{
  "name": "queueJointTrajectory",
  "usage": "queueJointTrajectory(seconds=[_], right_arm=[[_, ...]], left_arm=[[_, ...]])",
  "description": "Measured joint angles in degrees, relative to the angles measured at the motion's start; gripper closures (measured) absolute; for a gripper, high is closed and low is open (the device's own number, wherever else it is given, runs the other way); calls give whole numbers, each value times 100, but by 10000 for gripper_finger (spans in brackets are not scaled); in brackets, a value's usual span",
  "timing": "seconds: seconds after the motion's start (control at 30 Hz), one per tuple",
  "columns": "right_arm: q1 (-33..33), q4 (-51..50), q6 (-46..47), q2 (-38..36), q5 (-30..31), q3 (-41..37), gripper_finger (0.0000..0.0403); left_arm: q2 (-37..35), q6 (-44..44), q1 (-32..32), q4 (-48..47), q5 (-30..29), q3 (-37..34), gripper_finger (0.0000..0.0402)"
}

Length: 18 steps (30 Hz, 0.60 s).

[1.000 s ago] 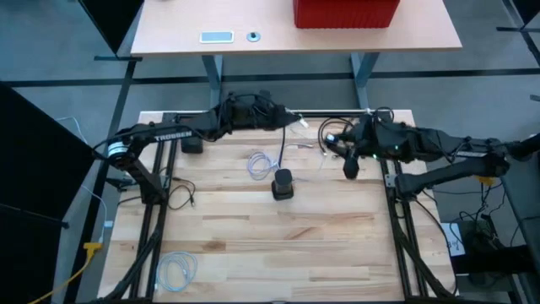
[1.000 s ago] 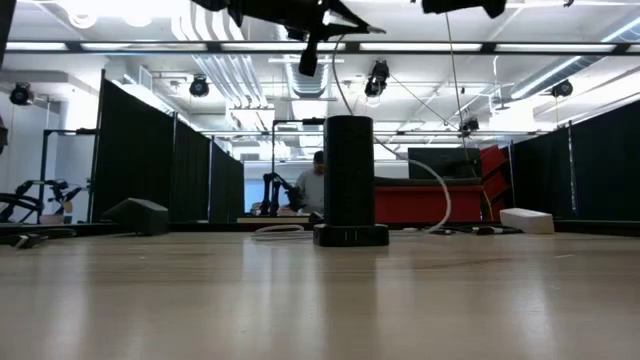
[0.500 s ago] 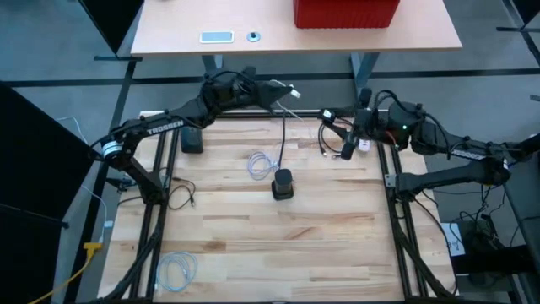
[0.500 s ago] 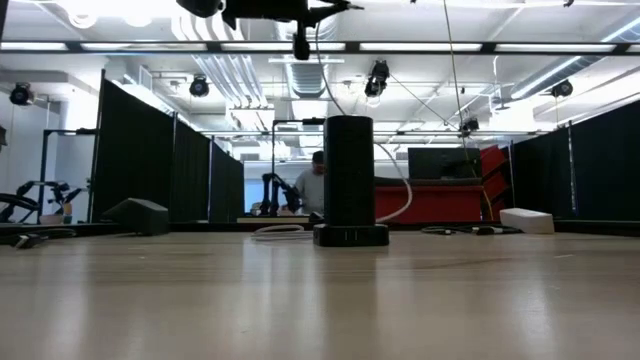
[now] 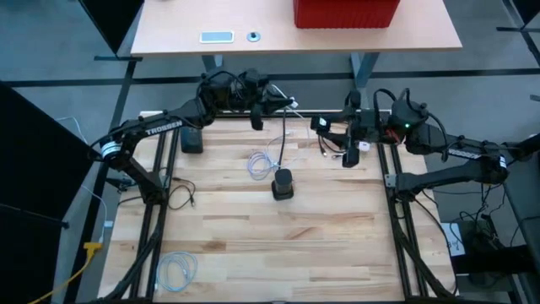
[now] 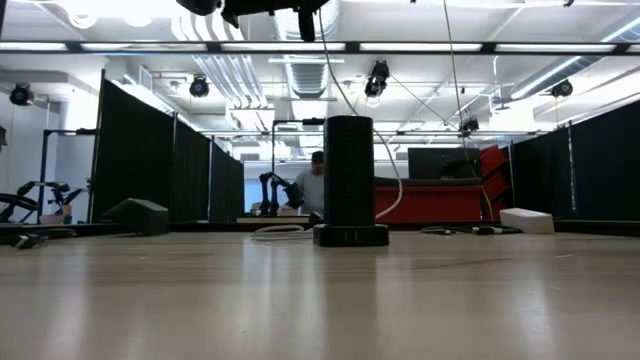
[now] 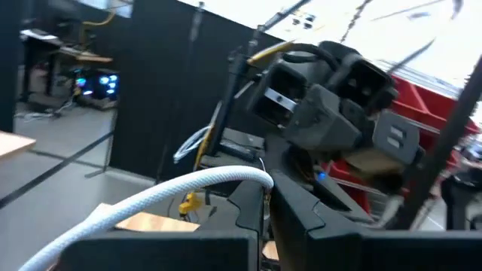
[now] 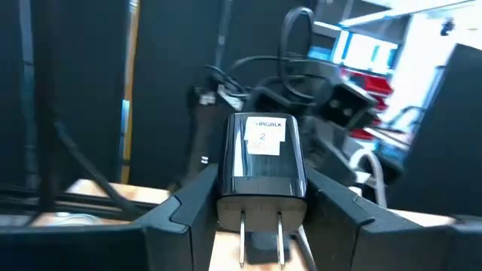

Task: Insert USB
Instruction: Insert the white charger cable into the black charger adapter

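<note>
Between right end effector [image 8: 260, 218] fingers: boxy glossy black charger [image 8: 261, 169], metal prongs.

Bright overhead lighting; wrist views motion-blurred.

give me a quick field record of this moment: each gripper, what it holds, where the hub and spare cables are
left gripper: shut on white cable, raised near the table's far edge
right gripper: shut on black wall charger, prongs showing, raised at far right
black tower hub: upright at mid table, ports at base
coiled white cable: lying beside the hub
second coil: near left corner
insertion: not yet done
</note>
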Motion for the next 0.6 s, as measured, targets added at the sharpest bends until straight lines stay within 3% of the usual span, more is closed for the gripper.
queueJointTrajectory(seconds=[0.5,0.6], right_arm=[[-2,184,-38,298,316,2,257],[3,299,-51,595,665,2,257]], left_arm=[[-1007,-1045,207,-1111,-29,-2,400],[-1078,-1860,392,-1197,3,-2,400]])
